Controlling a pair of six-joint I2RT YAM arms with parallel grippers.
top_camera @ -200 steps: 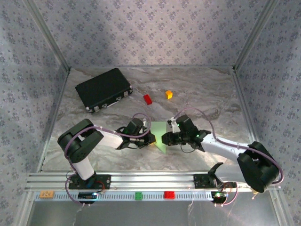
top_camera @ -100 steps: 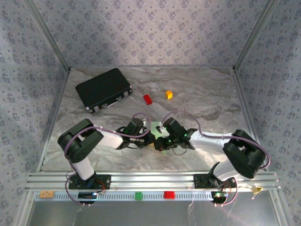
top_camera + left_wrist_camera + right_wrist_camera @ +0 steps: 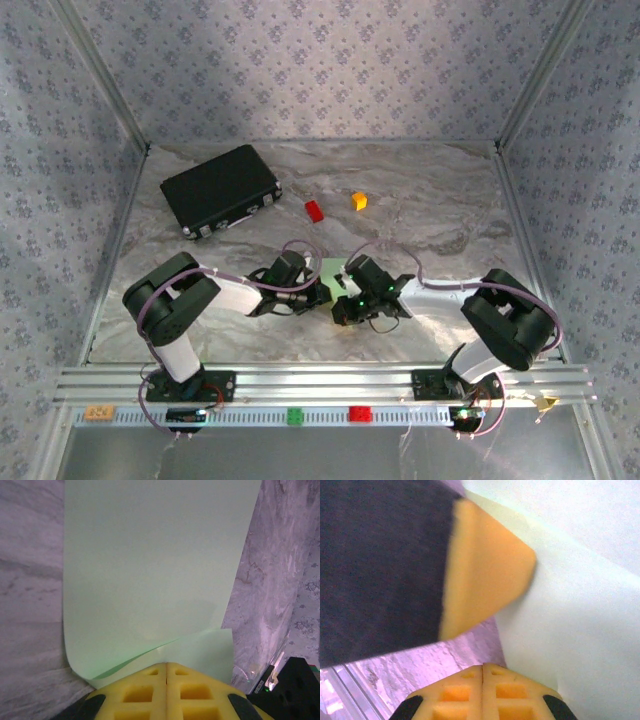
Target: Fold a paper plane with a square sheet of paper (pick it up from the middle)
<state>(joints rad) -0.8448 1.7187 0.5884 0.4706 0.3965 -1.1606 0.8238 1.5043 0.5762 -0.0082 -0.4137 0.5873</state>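
The square sheet of paper (image 3: 150, 570) is pale green and lies folded on the marble table, its upper layer curling over a lower one. From above only a strip of the paper (image 3: 333, 268) shows between the two wrists, so I cannot tell whether it has a paper plane's shape. My left gripper (image 3: 166, 664) is shut, its yellow tips resting on the lower layer at the fold. My right gripper (image 3: 482, 666) is shut too, with its tips at the paper's edge (image 3: 570, 610), close under the left gripper's finger (image 3: 485, 575). In the top view the left gripper (image 3: 318, 295) and right gripper (image 3: 341, 308) nearly touch.
A black case (image 3: 220, 190) lies at the back left. A red block (image 3: 314, 210) and an orange block (image 3: 359, 200) sit behind the paper. A green block (image 3: 296, 415) and a red block (image 3: 359, 413) rest on the front rail. Patterned walls close in the table.
My right arm has folded in and swung left, carrying its gripper across the paper to the left gripper, so most of the green sheet is now covered. The left arm has stayed still.
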